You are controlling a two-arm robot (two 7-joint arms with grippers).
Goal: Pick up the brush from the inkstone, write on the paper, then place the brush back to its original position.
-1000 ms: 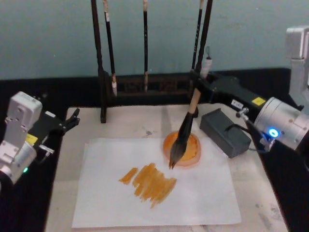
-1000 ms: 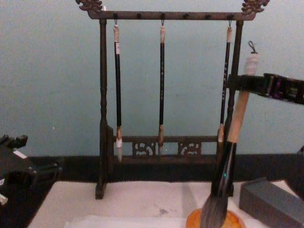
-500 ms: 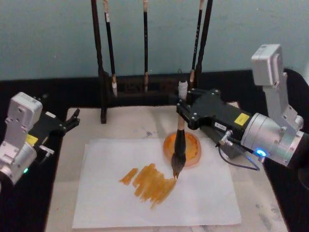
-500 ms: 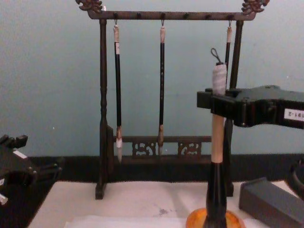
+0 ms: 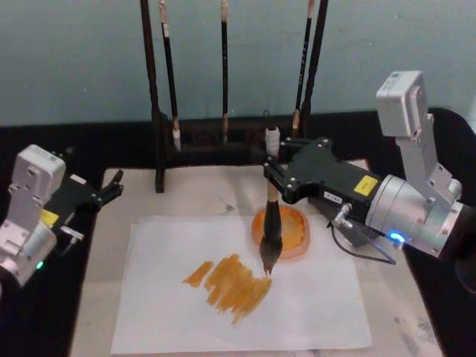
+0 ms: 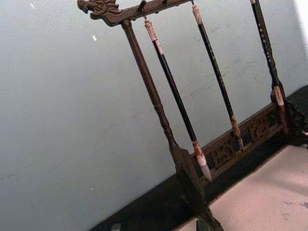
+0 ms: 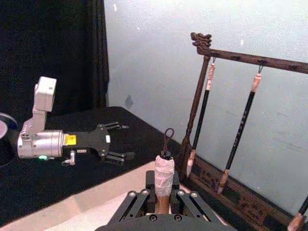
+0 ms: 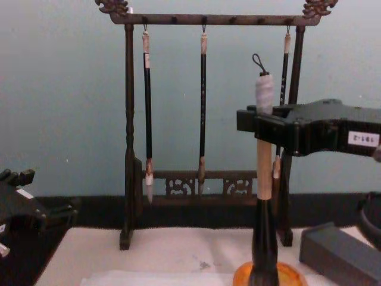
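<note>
Firmly clamped in right gripper [image 5: 272, 175], brush [image 5: 270, 232] tip touches paper [image 5: 316, 305] beside orange inkstone [image 5: 294, 235]; left gripper [image 5: 111, 187] parked, spread.

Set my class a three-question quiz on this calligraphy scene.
1. How many thin brushes hang on the rack?
2. True or false: the right gripper holds the brush upright while the left gripper sits open beside the mat.
3. The brush tip is: A at the orange strokes on the paper; B in the dish; C on the rack.
Key: 1 three; 2 true; 3 A.
</note>
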